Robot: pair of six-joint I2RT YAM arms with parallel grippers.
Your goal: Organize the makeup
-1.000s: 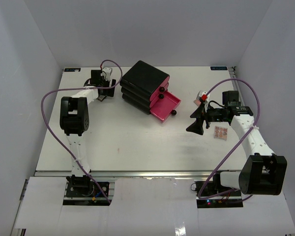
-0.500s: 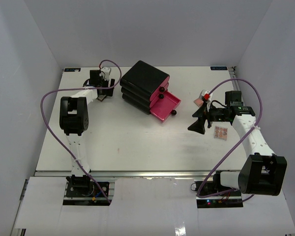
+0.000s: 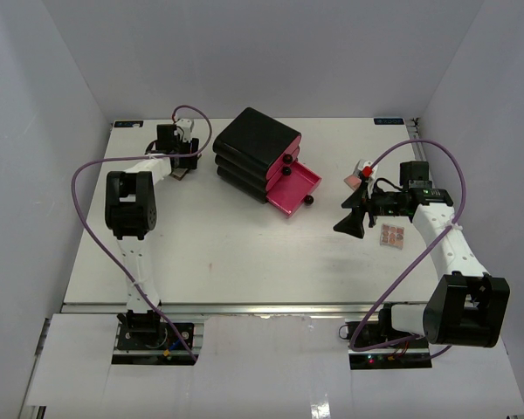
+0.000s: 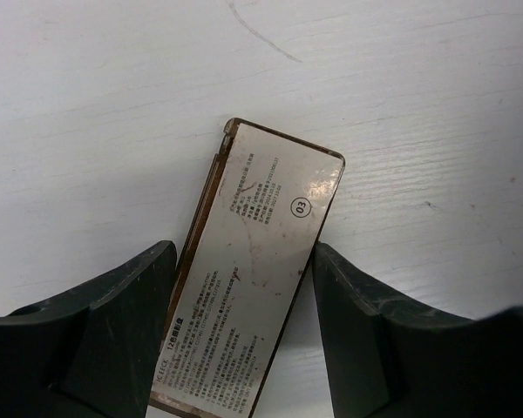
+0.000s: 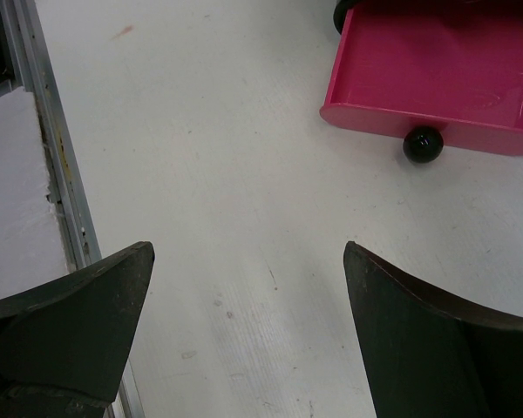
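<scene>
Clearly the slim case (image 4: 261, 270) lies flat on the bench (image 4: 113, 104) at rear left, between the left pincer (image 4: 244, 252) fingers; whether they pinch it I cannot tell. It looks light, stiff, thin and slick, so its long edges suit best. Its label shows a circled "03"; the finer print is unreadable. The right pincer (image 5: 248, 261) hangs spread and empty near the pink drawer (image 5: 436, 78).

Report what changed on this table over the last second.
The left tool edged a little to the left and narrowed its jaws around the slim case; whether it grips yet is unclear. The right tool shifted slightly and stayed wide open. The black box, its open pink drawer and the palette did not move.
</scene>
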